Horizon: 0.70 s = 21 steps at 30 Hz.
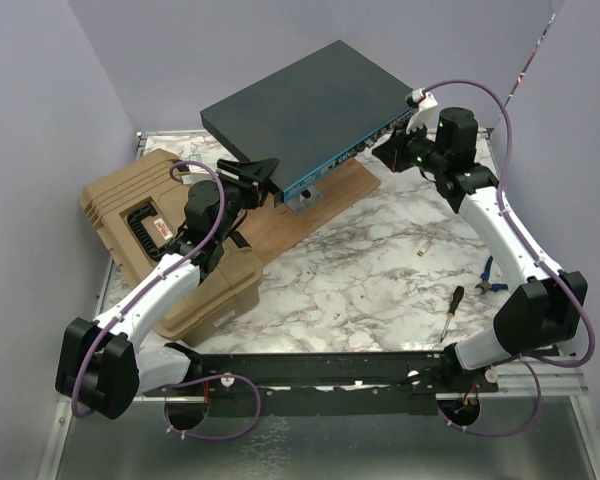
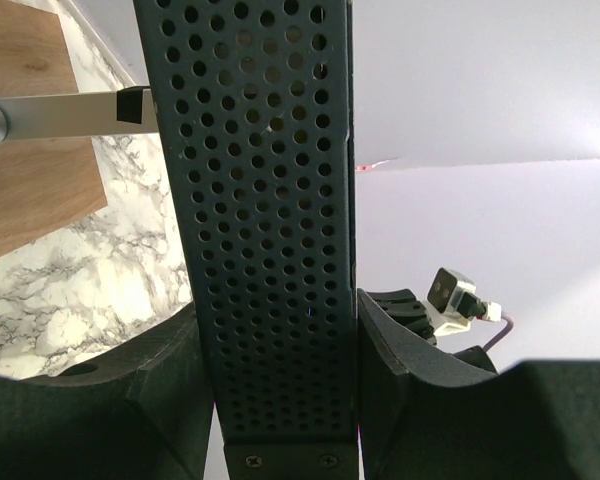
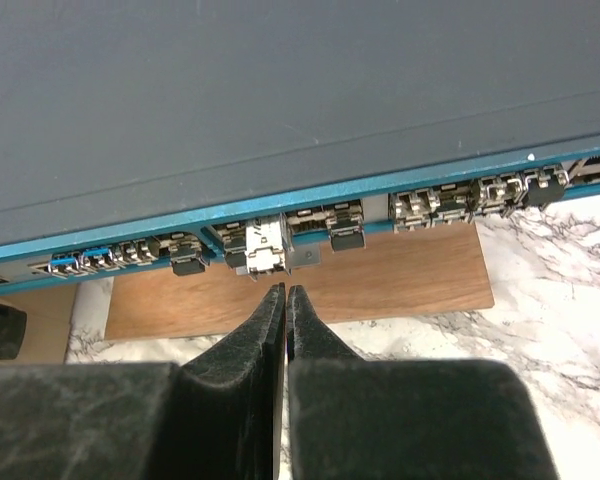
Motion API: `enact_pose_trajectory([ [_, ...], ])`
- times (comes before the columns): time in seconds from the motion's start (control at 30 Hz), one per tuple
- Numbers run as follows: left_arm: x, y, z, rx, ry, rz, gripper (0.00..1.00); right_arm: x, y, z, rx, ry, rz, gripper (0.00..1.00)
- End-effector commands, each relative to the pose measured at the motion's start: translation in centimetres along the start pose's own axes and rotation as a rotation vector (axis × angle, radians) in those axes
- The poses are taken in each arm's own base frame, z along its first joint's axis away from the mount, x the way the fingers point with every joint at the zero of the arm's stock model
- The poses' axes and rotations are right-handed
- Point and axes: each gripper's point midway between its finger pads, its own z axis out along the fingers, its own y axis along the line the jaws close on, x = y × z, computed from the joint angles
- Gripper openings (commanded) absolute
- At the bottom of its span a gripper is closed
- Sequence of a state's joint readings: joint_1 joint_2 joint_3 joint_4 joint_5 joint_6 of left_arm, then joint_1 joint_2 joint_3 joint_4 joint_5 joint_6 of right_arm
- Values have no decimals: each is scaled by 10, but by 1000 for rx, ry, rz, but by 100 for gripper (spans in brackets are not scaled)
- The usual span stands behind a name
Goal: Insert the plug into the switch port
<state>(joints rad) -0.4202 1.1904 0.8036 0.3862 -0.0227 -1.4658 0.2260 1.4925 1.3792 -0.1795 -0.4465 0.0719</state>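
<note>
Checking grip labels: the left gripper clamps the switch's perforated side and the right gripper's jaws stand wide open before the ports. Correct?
No: the right wrist view shows the right gripper shut before the ports. The left gripper clamps the perforated side of the switch.

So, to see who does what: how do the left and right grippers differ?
The left gripper has its jaws clamped on the perforated side of the switch; the right gripper has its jaws shut on nothing. The left is at the switch's end; the right faces the port row, short of a pale plug. Both are black.
</note>
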Motion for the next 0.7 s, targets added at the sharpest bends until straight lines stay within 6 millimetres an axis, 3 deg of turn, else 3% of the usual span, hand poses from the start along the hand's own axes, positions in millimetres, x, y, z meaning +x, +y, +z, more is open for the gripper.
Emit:
enact_pose_trajectory([
  [0.0,5,3,4,11,21,-9,15,-25,8,4,-53,-57,-25,5],
  [0.2,6,5,4,10,23,-3,11,-29,10,8,-68,-60,-28,5],
  [0.4,6,5,3,11,24,13,0,-31,11,15,-93,-51,-20,5],
  [0.67,6,8,2,8,25,16,0,-33,16,21,-137,-52,-2,4],
])
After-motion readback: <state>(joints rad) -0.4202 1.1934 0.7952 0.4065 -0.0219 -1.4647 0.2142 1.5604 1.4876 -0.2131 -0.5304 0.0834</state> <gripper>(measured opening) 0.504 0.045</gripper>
